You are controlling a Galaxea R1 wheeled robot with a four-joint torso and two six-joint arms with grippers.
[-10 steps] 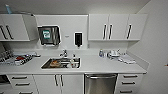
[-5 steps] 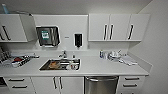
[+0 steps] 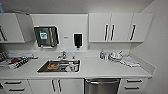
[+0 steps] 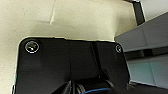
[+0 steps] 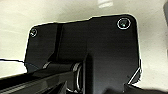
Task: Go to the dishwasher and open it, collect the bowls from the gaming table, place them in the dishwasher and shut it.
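Dishwasher (image 3: pixel 102 86) shut under counter (image 3: pixel 100 70) (head view); wrist cameras face pale floor (image 4: pixel 87 20)

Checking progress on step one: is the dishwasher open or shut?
Shut. In the head view the dishwasher shows its grey-silver front upright under the counter, level with the white cabinet doors beside it.

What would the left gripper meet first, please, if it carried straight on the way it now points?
Most likely the plain pale beige floor, which lies ahead in the left wrist view; the grey panelled furniture stands off to one side. Depth is unclear, so this is only a judgement.
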